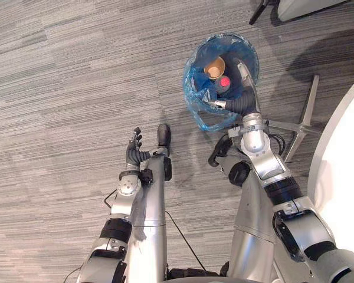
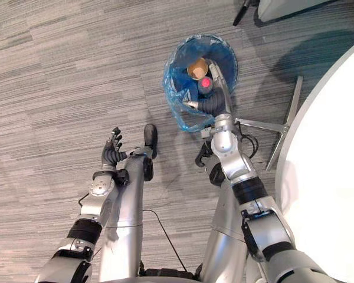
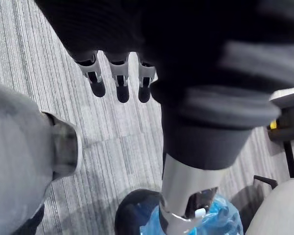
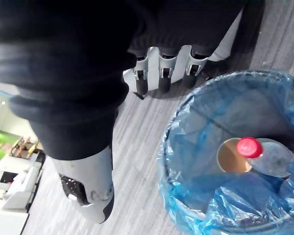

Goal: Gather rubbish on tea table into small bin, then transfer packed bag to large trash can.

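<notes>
Since cup (image 1: 215,68) and red-capped bottle (image 4: 269,156) lie inside bag-lined small bin (image 1: 194,65), upper centre, right hand (image 1: 243,99) hovers over rim, fingers straight, empty, likely for bag (image 1: 203,116). Left hand (image 1: 135,154), centre-left, fingers relaxed, empty.

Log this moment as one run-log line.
right robot hand: open, above small bin rim | bin contents: paper cup, red-capped bottle | left robot hand: open, idle over carpet

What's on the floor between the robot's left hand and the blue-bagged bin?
The robot's black left foot stands on the grey carpet between the left hand and the bin, as the left eye view shows.
</notes>
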Available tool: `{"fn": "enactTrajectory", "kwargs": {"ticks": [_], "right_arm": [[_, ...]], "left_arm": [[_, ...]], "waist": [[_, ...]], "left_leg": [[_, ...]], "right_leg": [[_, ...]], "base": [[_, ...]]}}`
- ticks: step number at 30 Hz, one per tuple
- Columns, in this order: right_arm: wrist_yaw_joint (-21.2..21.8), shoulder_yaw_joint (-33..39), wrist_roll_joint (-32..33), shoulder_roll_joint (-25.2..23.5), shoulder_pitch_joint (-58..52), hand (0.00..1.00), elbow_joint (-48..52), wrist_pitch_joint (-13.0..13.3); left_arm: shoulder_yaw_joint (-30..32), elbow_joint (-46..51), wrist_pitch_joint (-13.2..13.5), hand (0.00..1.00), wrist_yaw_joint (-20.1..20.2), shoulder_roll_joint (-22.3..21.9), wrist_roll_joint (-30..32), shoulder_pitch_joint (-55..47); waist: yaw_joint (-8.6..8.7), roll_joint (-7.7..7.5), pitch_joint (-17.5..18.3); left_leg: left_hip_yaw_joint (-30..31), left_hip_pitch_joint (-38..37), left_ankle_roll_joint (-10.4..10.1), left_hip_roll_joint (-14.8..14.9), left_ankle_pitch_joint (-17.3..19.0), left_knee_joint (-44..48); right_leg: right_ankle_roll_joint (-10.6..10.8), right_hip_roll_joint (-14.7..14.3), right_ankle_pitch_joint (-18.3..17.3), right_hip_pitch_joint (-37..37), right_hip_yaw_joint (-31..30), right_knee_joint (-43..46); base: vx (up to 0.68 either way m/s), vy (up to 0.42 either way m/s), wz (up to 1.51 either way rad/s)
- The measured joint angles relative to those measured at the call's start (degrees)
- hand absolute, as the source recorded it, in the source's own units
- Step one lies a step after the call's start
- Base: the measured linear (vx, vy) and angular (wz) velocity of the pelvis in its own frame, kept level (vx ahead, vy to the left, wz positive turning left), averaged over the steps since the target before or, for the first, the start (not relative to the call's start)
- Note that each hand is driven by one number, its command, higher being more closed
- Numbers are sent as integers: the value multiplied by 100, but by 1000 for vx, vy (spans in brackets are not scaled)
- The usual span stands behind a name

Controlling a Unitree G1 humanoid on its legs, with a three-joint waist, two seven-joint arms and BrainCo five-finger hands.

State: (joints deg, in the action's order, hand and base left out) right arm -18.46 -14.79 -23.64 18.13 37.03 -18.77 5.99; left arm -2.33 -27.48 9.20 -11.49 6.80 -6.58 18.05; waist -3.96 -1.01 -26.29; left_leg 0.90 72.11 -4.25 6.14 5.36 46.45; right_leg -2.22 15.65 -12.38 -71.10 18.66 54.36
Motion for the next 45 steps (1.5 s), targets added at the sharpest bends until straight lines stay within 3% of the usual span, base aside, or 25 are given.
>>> {"fn": "enactTrajectory", "kwargs": {"ticks": [9,21,25,26,45], "right_arm": [[118,-656,-1225,252,122,0,-850,-73],[-306,-698,-2226,-81,644,0,-2228,-711],[-448,-665,-2332,-117,821,0,-2526,-896],[-500,-644,-2337,-148,891,100,-2633,-940],[-630,-588,-2021,-353,1018,100,-2467,-980]], "left_arm": [[12,2,35,0,-88,28,7,-8],[31,-14,194,0,-279,83,-63,133],[45,-5,263,0,-366,83,-189,190],[71,-5,269,0,-373,99,-260,213],[80,15,254,0,-396,190,-519,218]], "waist": [[-16,1,1],[-33,8,4],[-126,15,18],[-151,15,18],[-186,42,116]], "left_leg": [[-39,28,25,77,-25,-65],[38,371,-47,59,-88,-107],[39,549,-50,63,-88,-91],[48,630,-52,63,-90,-68],[152,1016,-59,0,-82,246]], "right_leg": [[-58,-34,-38,2,51,-55],[-82,23,-177,-349,150,85],[-129,46,-243,-554,152,191],[-138,49,-260,-637,155,230],[-143,140,-399,-973,181,591]], "base": [[-2,5,1],[-5,1,5],[-8,-9,6],[-13,-13,3],[-1,-5,4]]}}
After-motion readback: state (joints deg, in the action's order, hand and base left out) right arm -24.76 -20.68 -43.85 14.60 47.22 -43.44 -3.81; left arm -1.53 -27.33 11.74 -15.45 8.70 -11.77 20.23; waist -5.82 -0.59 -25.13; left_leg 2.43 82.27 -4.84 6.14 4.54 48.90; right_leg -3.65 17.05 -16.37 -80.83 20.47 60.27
